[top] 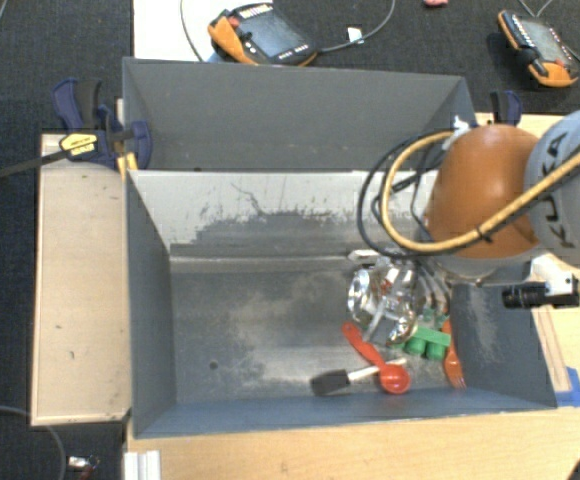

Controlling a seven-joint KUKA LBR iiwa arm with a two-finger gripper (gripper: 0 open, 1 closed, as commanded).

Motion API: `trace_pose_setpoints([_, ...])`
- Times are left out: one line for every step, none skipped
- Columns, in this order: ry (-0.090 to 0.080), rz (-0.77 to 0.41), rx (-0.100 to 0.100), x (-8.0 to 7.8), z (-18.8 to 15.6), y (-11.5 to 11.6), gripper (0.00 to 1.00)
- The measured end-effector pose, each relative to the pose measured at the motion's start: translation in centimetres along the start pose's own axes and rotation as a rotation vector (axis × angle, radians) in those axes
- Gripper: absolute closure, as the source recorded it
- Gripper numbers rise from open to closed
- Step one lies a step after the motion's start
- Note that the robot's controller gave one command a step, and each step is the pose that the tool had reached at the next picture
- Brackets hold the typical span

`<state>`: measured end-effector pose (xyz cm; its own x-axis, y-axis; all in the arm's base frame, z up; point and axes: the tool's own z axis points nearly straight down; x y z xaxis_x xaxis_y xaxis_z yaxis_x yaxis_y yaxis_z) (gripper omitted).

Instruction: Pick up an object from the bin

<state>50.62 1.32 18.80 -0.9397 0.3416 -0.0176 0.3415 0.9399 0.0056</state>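
The arm [570, 183] reaches into the grey metal bin [270, 118] from the right, its wrist wrapped in a rounded orange cover [480, 193] with black and yellow cables [390, 208] looping off its left side. Below the cover the shiny metal gripper [383, 306] hangs low over the right part of the bin floor, close to the near wall. Whether it is released or clenched cannot be told, as its tip is lost among metal parts and the things beneath it. It stands over a small cluster of things in the near right corner. Nearest to it is a red tool [365, 348] with a slim handle that runs slantwise from under the gripper down to a rounded red end by the near wall; whether the gripper touches the handle's upper end cannot be told. Just left of that rounded end lies a short brush [328, 383] with a black head and a pale shaft, touching or almost touching the red tool. Just right of the gripper sits a green block [428, 344], and beside it, nearer the right wall, an orange piece [454, 368] lies partly hidden. The left and middle of the floor show scuffed grey metal.
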Motion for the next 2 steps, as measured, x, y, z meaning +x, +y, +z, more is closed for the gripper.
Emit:
trace_pose_setpoints([-0.009,-0.013,-0.007,0.3,-1.3,3.2,0.0])
trace_pose_setpoints([-0.004,0.102,-0.001,-0.7,3.0,0.9,0.0])
